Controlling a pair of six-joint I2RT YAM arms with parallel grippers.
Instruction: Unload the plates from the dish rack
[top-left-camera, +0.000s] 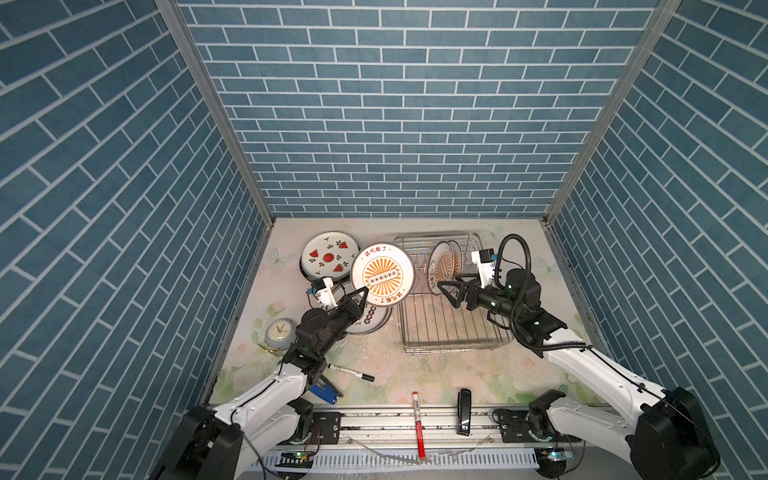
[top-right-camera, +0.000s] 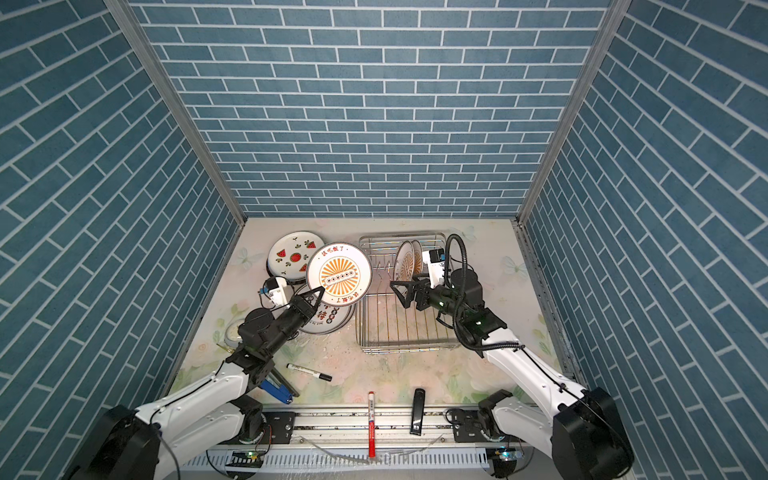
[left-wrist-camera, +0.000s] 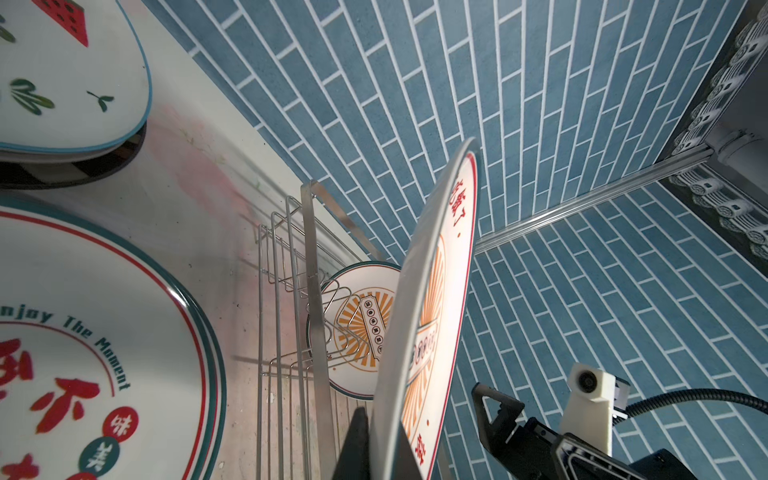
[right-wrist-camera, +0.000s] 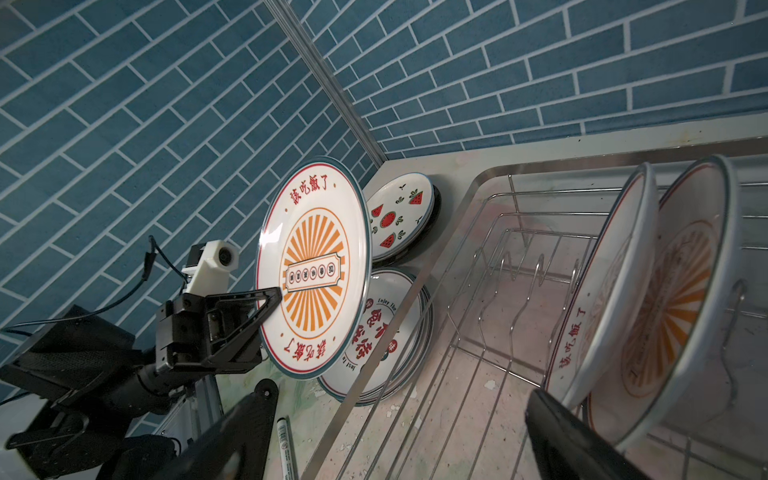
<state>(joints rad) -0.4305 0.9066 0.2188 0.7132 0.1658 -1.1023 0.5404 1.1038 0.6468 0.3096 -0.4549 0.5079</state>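
Note:
My left gripper (top-left-camera: 360, 296) is shut on the lower rim of an orange sunburst plate (top-left-camera: 382, 274), which it holds tilted up above the table, left of the dish rack (top-left-camera: 457, 345). In the left wrist view this plate (left-wrist-camera: 432, 291) stands edge-on between the jaws. Two more sunburst plates (top-left-camera: 446, 266) stand upright at the back of the rack. My right gripper (top-left-camera: 448, 295) hangs open over the rack just beside them, holding nothing. A watermelon plate (top-left-camera: 328, 255) and a red-character plate (top-left-camera: 372, 320) lie flat on the table at the left.
A small grey clock (top-left-camera: 279, 332) sits by the left arm. A black marker (top-left-camera: 351, 372) and a blue tool (top-left-camera: 326, 390) lie near the front left. A red marker (top-left-camera: 417, 424) and a black bar (top-left-camera: 463, 411) rest on the front rail. Blue brick walls close three sides.

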